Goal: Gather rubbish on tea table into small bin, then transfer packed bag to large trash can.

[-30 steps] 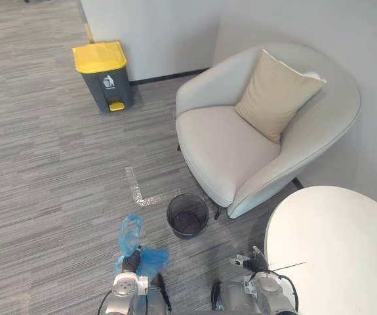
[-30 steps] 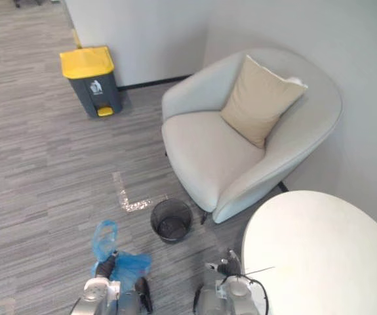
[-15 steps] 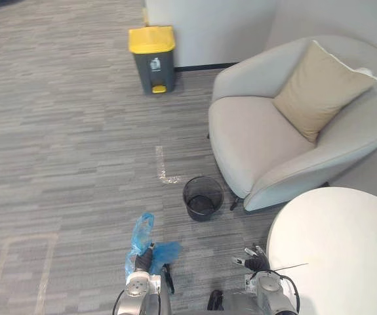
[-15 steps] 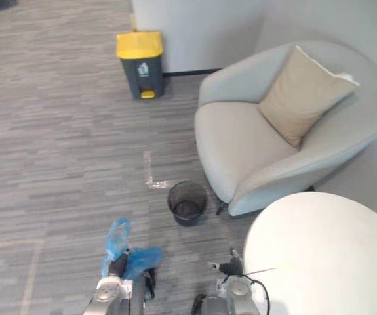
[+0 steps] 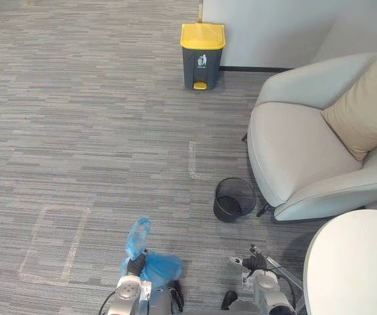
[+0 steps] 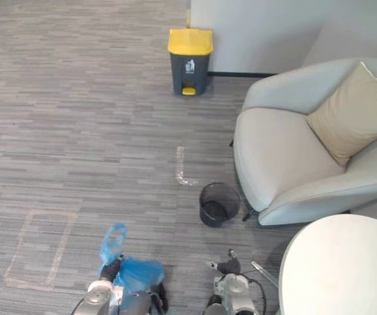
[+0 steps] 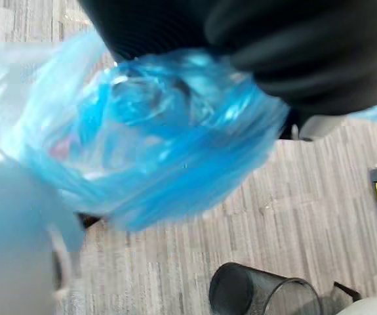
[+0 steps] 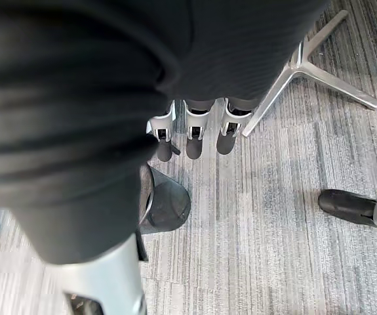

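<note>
Left eye view: our left hand (image 5: pixel 135 265) is clamped on the blue bag (image 5: pixel 157 269) above the carpet (image 5: pixel 77 131). Farther off we see the yellow-lidded trash can (image 5: pixel 202 56), nearer the small black bin (image 5: pixel 234 199). Our right hand (image 5: pixel 254 262) hangs empty, fingers (image 8: pixel 193 134) straight.

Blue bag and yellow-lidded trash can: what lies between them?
From blue bag to trash can: bare carpet with a tape mark, left eye view.

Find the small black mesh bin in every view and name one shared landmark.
Left eye view: small bin on the carpet by the armchair's front.
Right eye view: same spot.
Left wrist view: beyond the blue bag.
Right wrist view: just past the right hand's fingers.
Shared landmark: the yellow-lidded trash can.
</note>
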{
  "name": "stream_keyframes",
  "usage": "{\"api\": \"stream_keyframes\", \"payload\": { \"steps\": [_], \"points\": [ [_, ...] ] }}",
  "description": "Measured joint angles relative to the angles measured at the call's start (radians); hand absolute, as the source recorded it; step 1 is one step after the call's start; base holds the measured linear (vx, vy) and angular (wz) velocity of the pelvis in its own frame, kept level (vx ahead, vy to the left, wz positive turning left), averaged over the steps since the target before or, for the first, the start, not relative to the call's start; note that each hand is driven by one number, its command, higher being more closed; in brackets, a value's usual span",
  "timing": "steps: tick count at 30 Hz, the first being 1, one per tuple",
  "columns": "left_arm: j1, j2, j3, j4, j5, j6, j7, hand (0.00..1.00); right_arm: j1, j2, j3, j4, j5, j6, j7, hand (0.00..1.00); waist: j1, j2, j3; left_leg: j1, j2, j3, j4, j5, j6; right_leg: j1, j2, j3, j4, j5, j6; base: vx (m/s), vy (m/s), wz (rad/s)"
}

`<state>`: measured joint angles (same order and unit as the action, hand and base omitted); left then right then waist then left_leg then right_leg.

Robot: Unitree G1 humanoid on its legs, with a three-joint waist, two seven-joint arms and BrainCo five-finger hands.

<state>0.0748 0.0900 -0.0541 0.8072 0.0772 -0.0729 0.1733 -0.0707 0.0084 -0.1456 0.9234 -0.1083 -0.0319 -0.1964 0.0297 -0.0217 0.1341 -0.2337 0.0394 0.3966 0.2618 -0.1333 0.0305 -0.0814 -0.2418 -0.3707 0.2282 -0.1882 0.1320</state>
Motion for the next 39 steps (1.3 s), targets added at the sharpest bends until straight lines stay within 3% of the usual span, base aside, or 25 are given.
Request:
{"api": "stream_keyframes", "payload": {
  "steps": [2, 3, 4, 5, 6, 8, 12, 14, 15, 16, 17, 19, 20, 21, 23, 25, 27, 28, 29, 30, 33, 34, 36, 37, 39],
  "points": [
    [0.007, 0.004, 0.000, -0.002, 0.000, 0.000, 0.001, 1.00, 0.002, -0.009, 0.000, 0.008, -0.002, 0.005, 0.000, 0.00, -0.010, -0.016, 0.011, -0.014, -0.017, -0.020, 0.072, -0.058, 0.011, -0.004, -0.042, -0.005, 0.090, -0.046, 0.033, 0.10, 0.100, 0.25],
    [0.010, 0.007, 0.000, -0.003, 0.000, 0.000, 0.001, 1.00, 0.003, -0.010, 0.000, 0.011, -0.002, 0.006, 0.000, 0.00, -0.012, -0.019, 0.014, -0.014, -0.020, -0.030, 0.081, -0.072, 0.015, -0.004, -0.053, -0.003, 0.129, -0.040, 0.029, 0.10, 0.073, 0.54],
    [0.019, 0.009, -0.002, -0.003, 0.000, 0.002, 0.002, 1.00, 0.004, -0.018, -0.001, 0.013, -0.002, 0.010, 0.000, 0.00, -0.031, -0.016, 0.020, -0.008, -0.036, -0.064, 0.111, -0.107, 0.033, -0.067, -0.087, 0.055, 0.322, -0.016, -0.012, 0.15, 0.126, 0.66],
    [0.015, 0.013, -0.001, -0.017, 0.000, 0.002, 0.003, 1.00, 0.010, -0.019, -0.001, 0.010, -0.002, 0.011, 0.000, 0.00, -0.036, -0.009, 0.026, 0.005, -0.035, -0.090, 0.117, -0.122, 0.040, -0.140, -0.084, 0.126, 0.478, 0.043, -0.077, 0.17, 0.158, 0.78],
    [0.015, 0.012, -0.002, -0.022, 0.000, 0.002, 0.003, 1.00, 0.016, -0.015, -0.004, 0.010, -0.002, 0.011, -0.001, 0.00, -0.038, 0.000, 0.036, 0.017, -0.031, -0.112, 0.125, -0.135, 0.041, -0.176, -0.066, 0.170, 0.539, 0.026, -0.059, 0.20, 0.124, 0.63],
    [0.015, 0.018, -0.001, -0.037, 0.000, 0.002, 0.020, 1.00, 0.035, 0.015, -0.006, 0.006, -0.001, 0.011, 0.000, 0.00, -0.039, -0.009, 0.047, 0.058, -0.035, -0.154, 0.127, -0.168, 0.045, -0.228, 0.004, 0.217, 0.592, -0.055, -0.053, 0.31, 0.057, 0.58],
    [-0.009, 0.010, -0.002, -0.048, -0.001, 0.004, 0.021, 1.00, 0.046, 0.019, -0.024, -0.035, 0.001, 0.007, -0.001, 0.00, -0.048, -0.012, 0.047, 0.117, -0.072, -0.219, 0.108, -0.216, 0.047, -0.352, 0.093, 0.178, 0.498, -0.087, -0.044, 0.36, -0.005, 0.54],
    [-0.032, 0.006, -0.005, -0.048, -0.001, 0.003, 0.019, 1.00, 0.051, 0.011, -0.050, -0.033, 0.001, 0.010, 0.000, 0.00, -0.048, -0.007, 0.049, 0.165, -0.088, -0.259, 0.084, -0.227, 0.026, -0.365, 0.123, 0.156, 0.384, -0.059, -0.089, 0.52, -0.063, 0.84],
    [-0.045, 0.004, -0.004, -0.046, 0.000, 0.003, 0.019, 1.00, 0.070, 0.011, -0.070, -0.035, 0.003, 0.011, 0.000, 0.00, -0.051, -0.029, 0.039, 0.207, -0.110, -0.296, 0.068, -0.239, 0.006, -0.364, 0.124, 0.152, 0.332, -0.023, -0.135, 0.48, -0.099, 0.95],
    [-0.048, 0.003, -0.004, -0.044, 0.001, 0.003, 0.019, 1.00, 0.082, 0.016, -0.088, -0.041, 0.007, 0.010, 0.001, 0.00, -0.056, -0.030, 0.038, 0.226, -0.112, -0.312, 0.075, -0.250, -0.013, -0.353, 0.123, 0.147, 0.314, 0.014, -0.185, 0.75, -0.135, 1.03],
    [-0.052, -0.019, -0.004, -0.041, 0.001, 0.008, 0.019, 1.00, 0.077, 0.009, -0.087, -0.044, 0.011, 0.014, 0.001, 0.00, -0.061, 0.015, 0.034, 0.230, -0.065, -0.319, 0.124, -0.250, -0.047, -0.297, 0.136, 0.079, 0.299, 0.000, -0.192, 0.54, -0.093, 0.70],
    [-0.052, -0.030, -0.001, -0.042, 0.001, 0.012, 0.018, 1.00, 0.077, -0.003, -0.080, -0.054, 0.011, 0.013, 0.003, 0.00, -0.063, 0.035, 0.034, 0.196, -0.020, -0.278, 0.273, -0.208, -0.104, -0.209, 0.169, 0.053, 0.239, -0.009, -0.205, 0.65, -0.118, 0.39],
    [-0.041, -0.038, 0.005, -0.055, 0.001, 0.012, 0.016, 1.00, 0.080, 0.009, -0.056, -0.065, 0.012, 0.014, 0.003, 0.00, -0.057, 0.033, 0.036, 0.130, 0.033, -0.243, 0.489, -0.151, -0.103, -0.105, 0.200, 0.066, 0.155, -0.009, -0.206, 0.63, -0.105, 0.08],
    [-0.036, -0.043, 0.007, -0.063, 0.001, 0.012, 0.015, 1.00, 0.083, 0.015, -0.045, -0.075, 0.014, 0.015, 0.002, 0.00, -0.053, 0.030, 0.038, 0.106, 0.056, -0.220, 0.569, -0.154, -0.098, -0.065, 0.213, 0.079, 0.126, -0.009, -0.206, 0.61, -0.052, -0.10],
    [-0.026, -0.061, 0.027, -0.090, 0.000, 0.012, 0.008, 1.00, 0.065, 0.026, -0.045, -0.086, 0.037, 0.013, 0.001, 0.00, -0.033, 0.012, 0.044, 0.030, 0.092, -0.155, 0.675, -0.205, -0.025, 0.040, 0.225, 0.144, 0.048, -0.013, -0.212, 0.58, 0.029, -0.33],
    [-0.033, -0.067, 0.034, -0.110, 0.000, 0.012, -0.003, 1.00, 0.038, 0.029, -0.045, -0.088, 0.042, 0.013, -0.001, 0.00, -0.013, -0.005, 0.045, -0.079, 0.093, -0.133, 0.617, -0.229, 0.002, 0.088, 0.205, 0.196, 0.010, -0.013, -0.212, 0.47, 0.115, -0.61],
    [-0.031, -0.069, 0.045, -0.109, 0.000, 0.012, -0.003, 1.00, 0.019, 0.038, -0.049, -0.090, 0.043, 0.013, -0.003, 0.00, 0.010, -0.006, 0.048, -0.153, 0.091, -0.159, 0.427, -0.197, -0.030, 0.091, 0.175, 0.230, 0.045, -0.027, -0.189, 0.34, 0.194, -0.87],
    [-0.025, -0.073, 0.046, -0.108, 0.000, 0.012, -0.002, 1.00, 0.021, 0.042, -0.052, -0.090, 0.043, 0.014, -0.004, 0.00, 0.015, 0.001, 0.048, -0.149, 0.093, -0.188, 0.275, -0.118, -0.040, 0.105, 0.163, 0.247, 0.070, -0.058, -0.139, 0.40, 0.278, -0.92],
    [-0.017, -0.092, 0.045, -0.106, 0.000, 0.012, -0.002, 1.00, 0.034, 0.035, -0.060, -0.097, 0.043, 0.014, -0.005, 0.00, 0.018, 0.027, 0.045, -0.136, 0.115, -0.221, 0.152, 0.076, -0.067, 0.123, 0.171, 0.270, 0.094, -0.106, -0.086, 0.45, 0.345, -0.68],
    [-0.033, -0.087, 0.057, -0.087, 0.000, 0.014, -0.001, 1.00, 0.045, 0.055, -0.063, -0.089, 0.044, 0.019, -0.007, 0.00, 0.018, -0.013, 0.036, -0.131, 0.079, -0.187, 0.205, 0.022, -0.057, 0.121, 0.120, 0.310, 0.103, -0.132, -0.074, 0.46, 0.350, -0.52],
    [-0.049, -0.084, 0.056, -0.089, 0.000, 0.012, -0.002, 1.00, 0.047, 0.060, -0.075, -0.088, 0.040, 0.020, -0.004, 0.00, 0.022, -0.015, 0.032, -0.114, 0.079, -0.133, 0.256, -0.079, -0.033, 0.103, 0.095, 0.366, 0.154, -0.108, -0.065, 0.28, 0.269, -0.60],
    [-0.038, -0.084, 0.054, -0.091, 0.000, 0.012, -0.001, 1.00, 0.048, 0.060, -0.080, -0.088, 0.039, 0.020, -0.003, 0.00, 0.027, -0.018, 0.034, -0.061, 0.079, -0.081, 0.255, -0.131, -0.033, 0.063, 0.073, 0.396, 0.258, -0.095, -0.041, 0.29, 0.312, -1.12],
    [-0.007, -0.072, 0.026, -0.091, 0.000, 0.013, -0.001, 1.00, 0.054, 0.059, -0.076, -0.090, 0.037, 0.020, 0.000, 0.00, 0.025, -0.016, 0.035, 0.024, 0.075, -0.014, 0.228, -0.168, -0.031, -0.044, 0.050, 0.424, 0.495, -0.035, 0.029, 0.28, 0.220, -1.14],
    [-0.007, -0.064, 0.003, -0.092, 0.000, 0.015, 0.000, 1.00, 0.083, 0.060, -0.076, -0.094, 0.033, 0.023, 0.000, 0.00, 0.011, -0.014, 0.035, 0.085, 0.072, 0.007, 0.199, -0.192, -0.037, -0.136, 0.051, 0.390, 0.662, -0.037, 0.021, 0.27, 0.112, -0.60],
    [-0.013, -0.063, -0.003, -0.092, -0.001, 0.015, 0.001, 1.00, 0.104, 0.060, -0.076, -0.093, 0.031, 0.030, 0.000, 0.00, 0.006, -0.012, 0.036, 0.130, 0.072, 0.020, 0.169, -0.216, -0.047, -0.203, 0.052, 0.322, 0.717, -0.059, -0.018, 0.27, 0.051, -0.29]
  ]
}}
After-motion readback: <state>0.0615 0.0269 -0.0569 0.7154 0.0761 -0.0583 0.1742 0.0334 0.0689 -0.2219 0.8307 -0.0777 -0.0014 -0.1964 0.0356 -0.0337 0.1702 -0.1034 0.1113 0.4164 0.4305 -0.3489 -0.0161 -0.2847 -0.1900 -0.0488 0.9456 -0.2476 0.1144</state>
